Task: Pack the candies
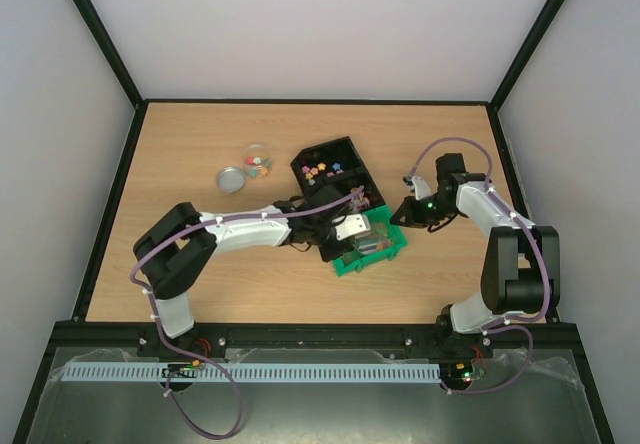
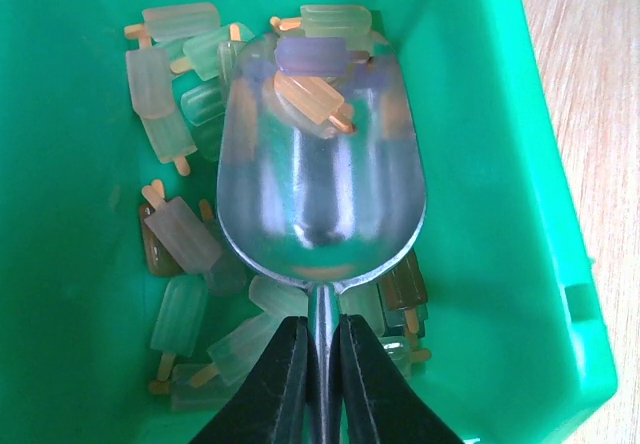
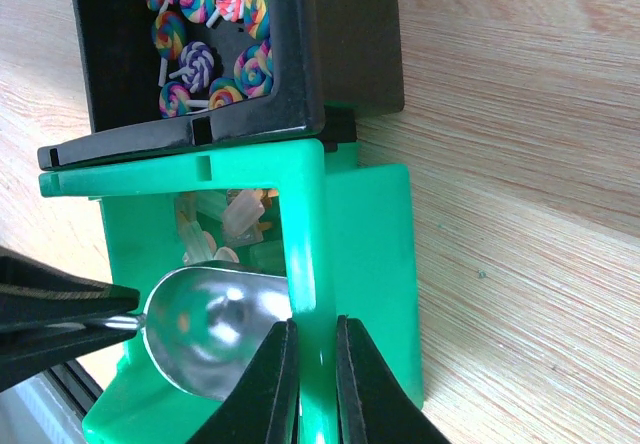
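The candies point(image 3: 210, 24), tiny swirled lollipops in mixed bright colours, lie in a black bin point(image 3: 300, 64); they also show in the top view point(image 1: 325, 172). More bright pieces sit in a small clear jar point(image 1: 258, 159). My left gripper point(image 2: 322, 364) is shut on the handle of a metal scoop point(image 2: 320, 164), which is down inside a green bin point(image 2: 480, 164) among pale popsicle-shaped pieces point(image 2: 180, 234). A few of these lie in the scoop's far end. My right gripper point(image 3: 312, 364) is shut on the green bin's wall point(image 3: 305, 264).
The green bin point(image 1: 350, 264) touches the black bin point(image 1: 345, 144) at mid-table. A round metal lid point(image 1: 232, 177) lies beside the jar to the left. Both arms meet over the green bin.
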